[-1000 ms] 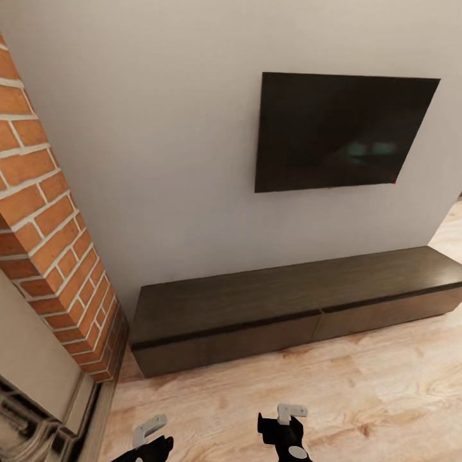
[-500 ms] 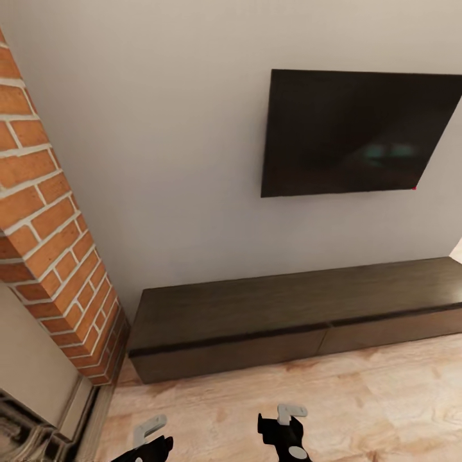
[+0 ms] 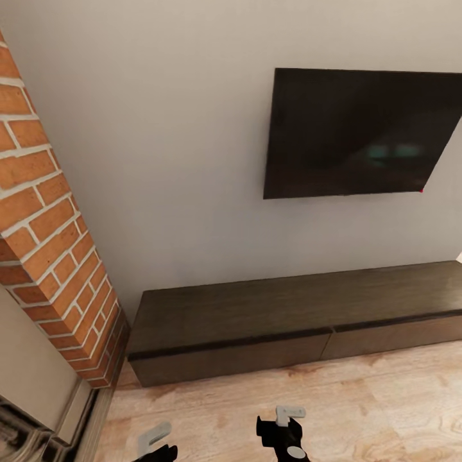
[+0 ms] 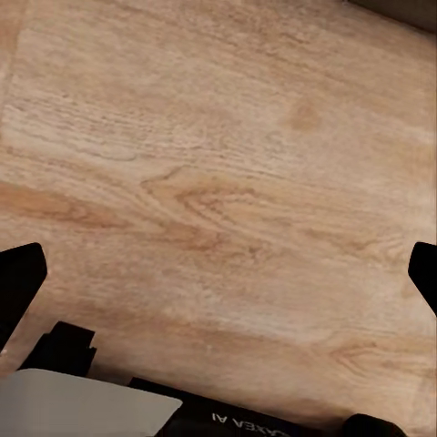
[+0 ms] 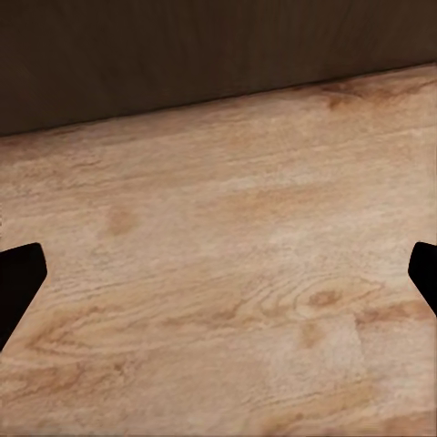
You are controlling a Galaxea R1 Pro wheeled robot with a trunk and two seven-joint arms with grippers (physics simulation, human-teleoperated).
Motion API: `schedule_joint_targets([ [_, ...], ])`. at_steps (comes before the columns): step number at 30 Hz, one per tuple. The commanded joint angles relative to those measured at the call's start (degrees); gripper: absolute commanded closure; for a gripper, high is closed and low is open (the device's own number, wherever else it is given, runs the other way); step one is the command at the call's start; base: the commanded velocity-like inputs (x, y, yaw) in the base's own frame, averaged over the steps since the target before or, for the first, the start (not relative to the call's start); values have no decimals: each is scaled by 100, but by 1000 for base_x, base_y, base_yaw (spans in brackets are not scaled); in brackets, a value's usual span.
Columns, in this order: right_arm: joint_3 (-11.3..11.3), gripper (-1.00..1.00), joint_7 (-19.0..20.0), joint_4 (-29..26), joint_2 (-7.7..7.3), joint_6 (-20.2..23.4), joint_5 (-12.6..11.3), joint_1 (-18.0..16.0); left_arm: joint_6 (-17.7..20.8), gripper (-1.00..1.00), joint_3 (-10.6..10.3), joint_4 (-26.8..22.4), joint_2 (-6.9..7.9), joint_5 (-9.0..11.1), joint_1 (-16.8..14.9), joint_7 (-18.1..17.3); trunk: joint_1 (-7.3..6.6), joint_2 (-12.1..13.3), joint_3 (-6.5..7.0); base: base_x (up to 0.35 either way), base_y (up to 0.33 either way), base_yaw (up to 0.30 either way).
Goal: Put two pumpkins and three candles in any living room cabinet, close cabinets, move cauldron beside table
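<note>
The long low dark-brown cabinet (image 3: 256, 321) stands against the off-white wall under the TV, with both of its drawer fronts closed. Low in the head view, my left gripper (image 3: 154, 444) and right gripper (image 3: 285, 428) hover over the wood-plank floor in front of it. In the left wrist view the left gripper (image 4: 218, 269) is open over bare planks, its fingertips (image 4: 20, 273) far apart. The right gripper (image 5: 218, 273) is open too, with the cabinet's dark front (image 5: 182, 55) just ahead of it. The pumpkins, candles and cauldron are out of view.
A black TV (image 3: 359, 131) hangs on the wall above the cabinet. The red-brick fireplace (image 3: 51, 237) juts out on the left, close to the cabinet's left end. Light wood floor (image 3: 359, 410) runs along the cabinet's front.
The whole head view has shifted, so the camera moved: the cabinet and TV now sit slightly further right and lower. The left gripper shows a little lower at the frame's edge.
</note>
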Motion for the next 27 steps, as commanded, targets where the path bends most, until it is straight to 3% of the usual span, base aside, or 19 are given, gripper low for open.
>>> schedule_joint_targets([
  [1,50,-100,-25,-4,-1,-16,-59,-4,-1,-100,11,-6,15,27,2,22,0,-3,-5,0,0,0],
  [5,50,-100,-23,-19,-8,-9,-60,-5,-129,-100,6,3,45,-103,7,22,0,-3,-5,0,0,0],
  [7,33,-100,-58,-26,-1,-1,-77,-41,-63,-100,65,-62,-4,-36,-1,-43,0,-3,-5,75,-19,0],
  [20,16,-100,-8,-34,6,-49,-127,-41,354,-100,30,-480,65,383,-1,-461,0,-3,-5,50,-46,0],
  [27,-3,-100,1,-35,7,-73,-146,-41,579,-100,29,-705,72,610,-1,-479,0,-3,-5,112,0,0],
])
